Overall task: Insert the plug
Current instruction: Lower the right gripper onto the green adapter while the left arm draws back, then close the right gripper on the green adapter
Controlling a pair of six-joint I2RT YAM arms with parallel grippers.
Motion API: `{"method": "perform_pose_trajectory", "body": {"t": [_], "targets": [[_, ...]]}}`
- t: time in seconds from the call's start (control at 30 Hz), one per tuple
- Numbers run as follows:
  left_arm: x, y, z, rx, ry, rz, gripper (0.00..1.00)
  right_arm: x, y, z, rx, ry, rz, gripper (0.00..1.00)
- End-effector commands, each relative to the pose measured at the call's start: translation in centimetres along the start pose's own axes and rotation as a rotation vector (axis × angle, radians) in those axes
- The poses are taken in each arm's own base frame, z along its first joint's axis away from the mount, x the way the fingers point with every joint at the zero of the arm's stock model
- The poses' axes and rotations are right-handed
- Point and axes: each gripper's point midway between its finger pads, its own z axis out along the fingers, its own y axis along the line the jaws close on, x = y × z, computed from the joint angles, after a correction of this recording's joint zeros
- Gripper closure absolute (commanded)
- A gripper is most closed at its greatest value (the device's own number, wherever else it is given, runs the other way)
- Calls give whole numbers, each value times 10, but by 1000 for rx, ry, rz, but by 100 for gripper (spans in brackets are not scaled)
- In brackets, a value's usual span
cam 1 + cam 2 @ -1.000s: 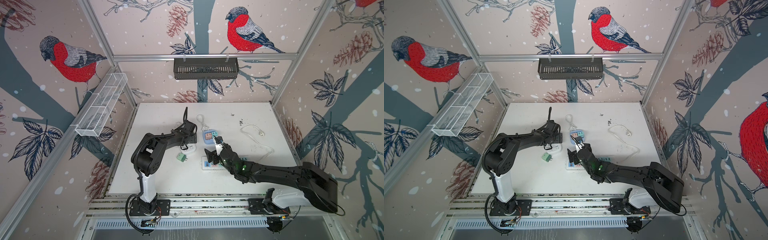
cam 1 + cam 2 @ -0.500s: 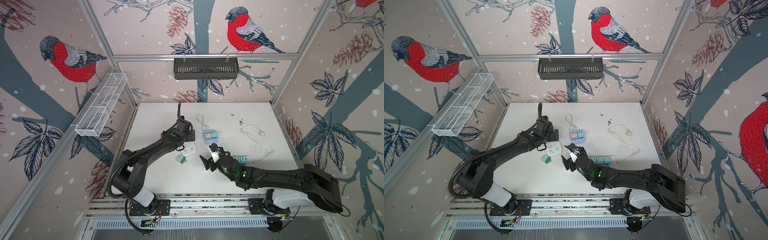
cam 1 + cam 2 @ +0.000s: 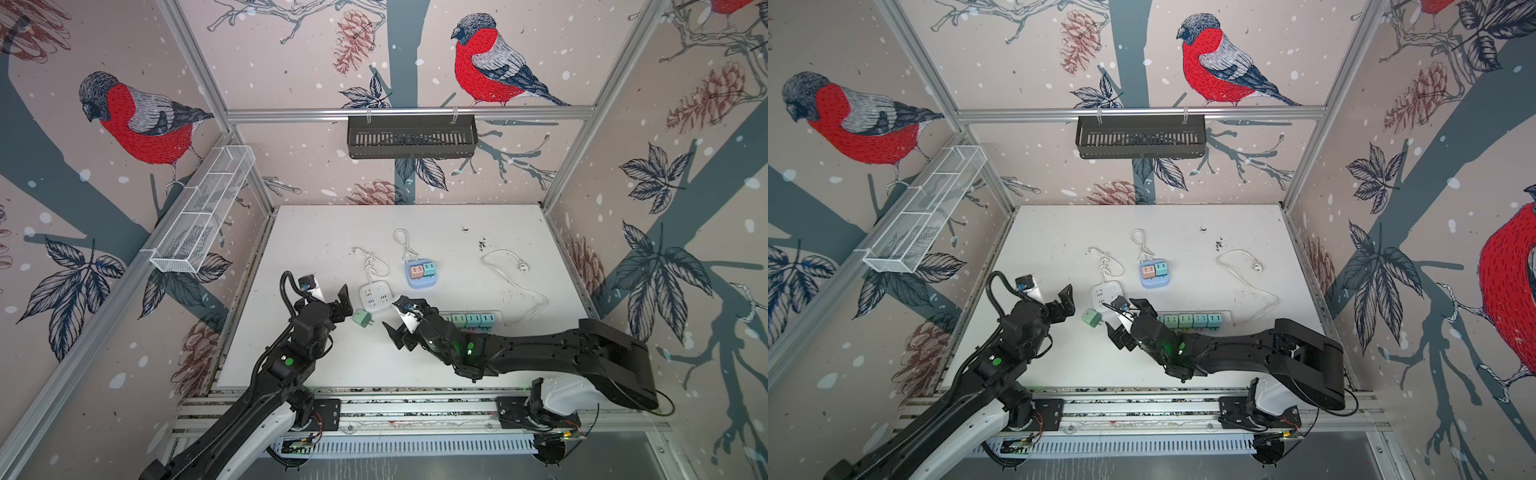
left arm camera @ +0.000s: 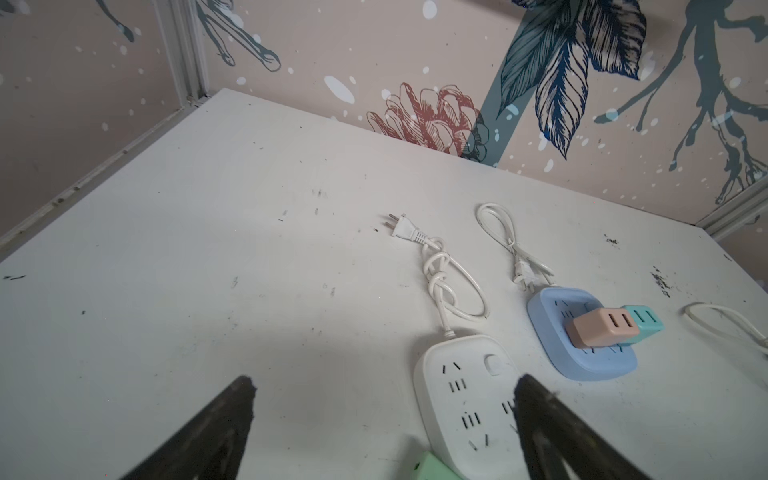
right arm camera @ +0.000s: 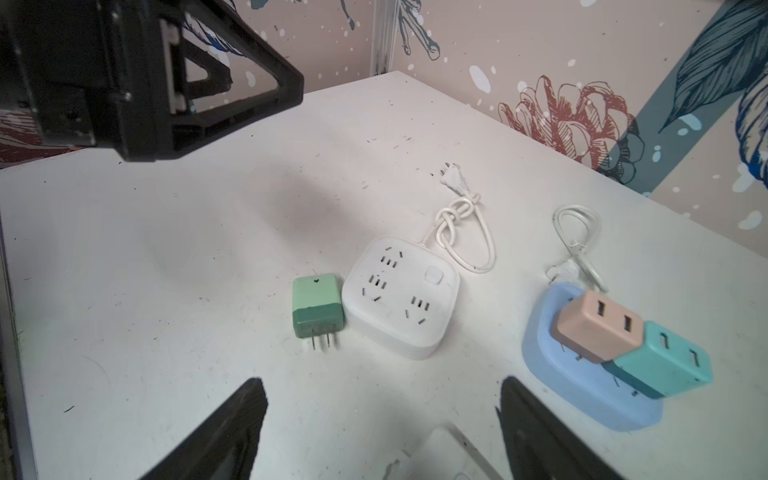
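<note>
The green plug isn't plugged in yet: it lies flat on the table [image 5: 166, 249] just beside the white socket block [image 5: 401, 295], whose holes are all empty. The left gripper [image 4: 384, 386] and right gripper [image 5: 381, 384] both hang near that block, jaws spread wide and holding nothing, so grabbing, turning and pushing in are all left. There's loads of bare table on the plug's side of the block, but the blue socket pad [image 5: 582, 390] crowds its other side.
</note>
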Motion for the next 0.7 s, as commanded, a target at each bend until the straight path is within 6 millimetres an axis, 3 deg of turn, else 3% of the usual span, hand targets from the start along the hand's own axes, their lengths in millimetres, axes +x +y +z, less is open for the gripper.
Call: {"method": "perform_pose_trajectory", "body": {"t": [0.0, 0.13, 0.3, 0.5, 0.67], "targets": [[-4, 29, -13, -91, -105, -71, 3, 2, 15, 11, -43, 34, -27, 12], [13, 37, -19, -40, -155, -180, 3, 9, 31, 30, -94, 92, -47, 13], [8, 53, -29, -82, -218, -251, 3, 18, 39, 62, -141, 185, -51, 16], [12, 47, -23, -70, -182, -219, 3, 43, 46, 104, -225, 326, -9, 25], [13, 47, -23, -78, -168, -212, 3, 63, 60, 125, -254, 411, -25, 32]]}}
